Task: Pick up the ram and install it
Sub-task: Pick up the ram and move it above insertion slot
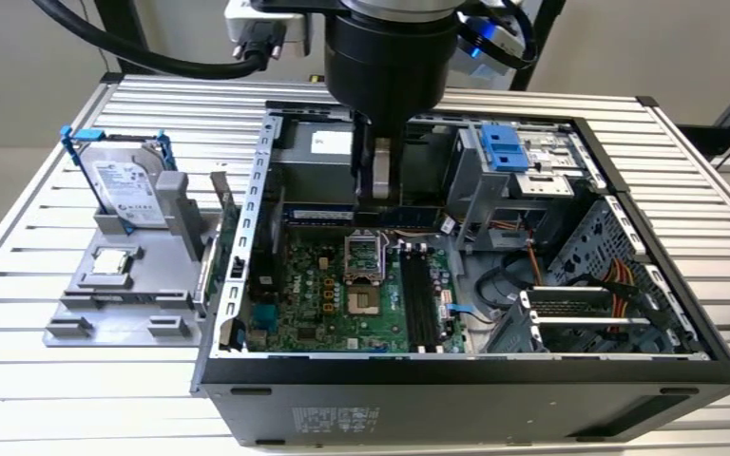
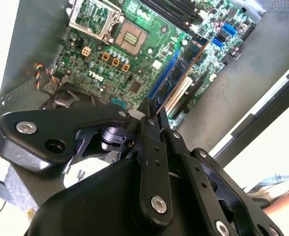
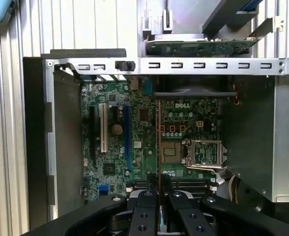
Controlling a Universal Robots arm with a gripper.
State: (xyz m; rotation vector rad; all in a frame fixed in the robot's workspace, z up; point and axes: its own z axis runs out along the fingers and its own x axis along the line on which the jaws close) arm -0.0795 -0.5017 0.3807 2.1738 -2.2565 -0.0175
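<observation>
The ram [image 1: 327,215] is a long, thin, dark bluish-green stick. It hangs level at about the height of the computer case's open top, high over the middle of the green motherboard [image 1: 327,294]. My gripper [image 1: 384,190] comes down from above and is shut on the ram's middle. In the first wrist view the ram [image 3: 159,147] appears edge-on as a thin line running out from between the black fingers of my gripper [image 3: 160,194]. It lies crosswise to the black memory slots [image 3: 188,184], which sit far below it. In the exterior view the memory slots [image 1: 422,304] run front to back.
A grey holder [image 1: 99,318] outside the case, on the exterior view's left, carries a silver hard drive [image 1: 124,180] in a blue frame and a small square processor chip [image 1: 111,261]. The open processor socket [image 1: 362,256], power supply [image 1: 320,152] and drive cage [image 1: 511,157] crowd the case.
</observation>
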